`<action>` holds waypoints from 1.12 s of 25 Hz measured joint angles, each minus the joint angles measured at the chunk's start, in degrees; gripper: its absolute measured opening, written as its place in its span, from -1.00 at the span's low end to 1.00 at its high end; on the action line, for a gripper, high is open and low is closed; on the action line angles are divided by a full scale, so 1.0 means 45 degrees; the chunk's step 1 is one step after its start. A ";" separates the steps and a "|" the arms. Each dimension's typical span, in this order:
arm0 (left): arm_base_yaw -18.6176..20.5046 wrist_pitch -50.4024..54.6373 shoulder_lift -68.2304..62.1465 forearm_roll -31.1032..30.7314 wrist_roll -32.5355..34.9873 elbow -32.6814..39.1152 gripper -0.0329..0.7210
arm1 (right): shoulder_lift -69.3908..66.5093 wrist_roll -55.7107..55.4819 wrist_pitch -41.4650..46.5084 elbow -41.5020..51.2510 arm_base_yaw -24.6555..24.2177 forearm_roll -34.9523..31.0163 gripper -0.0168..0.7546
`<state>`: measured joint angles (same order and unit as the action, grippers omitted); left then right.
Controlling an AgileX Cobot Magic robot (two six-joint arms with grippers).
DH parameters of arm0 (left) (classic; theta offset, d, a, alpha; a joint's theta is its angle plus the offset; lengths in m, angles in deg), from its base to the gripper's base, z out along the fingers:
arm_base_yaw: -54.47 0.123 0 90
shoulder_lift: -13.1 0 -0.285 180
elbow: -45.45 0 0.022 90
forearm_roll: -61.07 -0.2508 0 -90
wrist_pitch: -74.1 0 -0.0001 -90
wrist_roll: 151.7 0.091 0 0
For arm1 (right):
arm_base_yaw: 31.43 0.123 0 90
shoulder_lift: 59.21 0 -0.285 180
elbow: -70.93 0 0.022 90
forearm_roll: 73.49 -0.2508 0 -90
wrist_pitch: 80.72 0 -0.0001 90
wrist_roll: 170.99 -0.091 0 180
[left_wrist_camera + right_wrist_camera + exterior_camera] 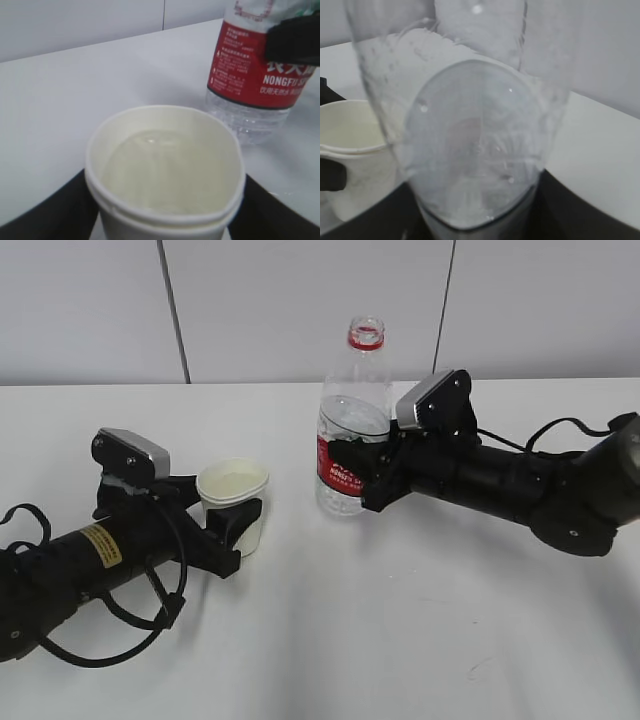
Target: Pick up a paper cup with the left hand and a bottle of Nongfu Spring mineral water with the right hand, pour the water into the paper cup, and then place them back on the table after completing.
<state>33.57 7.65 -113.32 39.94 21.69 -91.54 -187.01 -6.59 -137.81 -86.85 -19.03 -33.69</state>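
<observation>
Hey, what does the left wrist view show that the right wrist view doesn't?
Only the left wrist view shows the bottle's red label and the water lying inside the paper cup. Only the right wrist view looks straight through the bottle's clear wall from close up. Both show the cup, the bottle and the white table.

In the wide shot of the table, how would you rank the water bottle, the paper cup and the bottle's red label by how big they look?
Largest to smallest, in the exterior view:
1. The water bottle, clearly tallest.
2. The paper cup.
3. The red label, though the right gripper hides part of it, so its rank against the cup is unsure.
</observation>
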 joint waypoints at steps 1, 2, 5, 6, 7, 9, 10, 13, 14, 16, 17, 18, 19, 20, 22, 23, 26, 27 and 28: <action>0.0000 -0.0016 -0.0016 0.0000 0.0014 0.0000 0.31 | -0.0103 0.0031 -0.0084 0.0000 0.0000 0.0000 -0.17; 0.0000 -0.0046 -0.0048 0.0000 0.0042 0.0000 0.31 | -0.0207 0.0031 -0.0116 0.0000 0.0000 0.0000 -0.17; 0.0000 -0.0076 -0.0182 0.0000 0.0081 0.0000 0.31 | -0.0322 0.0051 -0.0167 0.0000 0.0000 0.0000 -0.17; 0.0000 -0.0076 -0.0213 0.0000 0.0081 0.0000 0.31 | -0.0322 0.0051 -0.0196 0.0000 0.0000 0.0000 -0.17; 0.0000 -0.0076 -0.0246 0.0000 0.0081 0.0000 0.31 | -0.0322 0.0051 -0.0195 0.0000 0.0000 -0.0023 -0.17; 0.0000 -0.0061 -0.0274 0.0000 0.0081 0.0000 0.31 | -0.0322 0.0051 -0.0195 0.0000 0.0000 -0.0016 -0.17; 0.0000 -0.0050 -0.0274 0.0000 0.0081 0.0000 0.31 | -0.0322 0.0051 -0.0195 0.0000 0.0000 -0.0016 -0.17; 0.0000 -0.0035 -0.0283 0.0000 0.0081 0.0000 0.31 | -0.0322 0.0051 -0.0172 0.0000 0.0000 0.0179 -0.17; 0.0000 -0.0035 -0.0283 0.0000 0.0081 0.0000 0.31 | -0.0322 0.0051 -0.0172 0.0000 0.0000 0.0297 -0.17; 0.0000 -0.0035 -0.0283 -0.0024 0.0081 0.0000 0.31 | -0.0322 0.0058 -0.0172 0.0000 0.0000 0.0567 -0.14; 0.0000 -0.0035 -0.0283 -0.0036 0.0081 0.0014 0.32 | -0.0322 0.0058 -0.0148 0.0000 0.0000 0.0704 -0.08; 0.0000 -0.0020 -0.0283 -0.0061 0.0081 0.0077 0.34 | -0.0322 0.0058 -0.0147 0.0000 0.0000 0.0820 -0.02; 0.0000 -0.0006 -0.0283 -0.0084 0.0090 0.0188 0.36 | -0.0322 0.0058 -0.0094 0.0000 0.0000 0.0858 0.07; 0.0000 0.0028 -0.0283 -0.0084 0.0090 0.0327 0.38 | -0.0322 0.0058 -0.0071 0.0000 0.0000 0.0918 0.16; 0.0000 0.0087 -0.0283 -0.0084 0.0090 0.0606 0.40 | -0.0322 0.0058 -0.0040 0.0000 0.0000 0.0948 0.32; 0.0000 0.0088 -0.0283 -0.0084 0.0090 0.0747 0.40 | -0.0322 0.0058 -0.0009 0.0000 0.0000 0.0958 0.40; 0.0000 0.0127 -0.0283 -0.0121 0.0107 0.1074 0.42 | -0.0322 0.0058 -0.0124 0.0000 0.0000 0.0979 0.56; 0.0000 0.0130 -0.0253 -0.0167 0.0137 0.1123 0.43 | -0.0322 0.0058 -0.0151 0.0000 0.0000 0.0979 0.58; 0.0000 0.0155 -0.0185 -0.0181 0.0148 0.1206 0.44 | -0.0322 0.0058 -0.0151 0.0000 0.0000 0.0979 0.60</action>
<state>33.57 8.35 -114.15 39.13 22.36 -86.11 -188.46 -6.32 -138.49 -86.85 -19.03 -29.29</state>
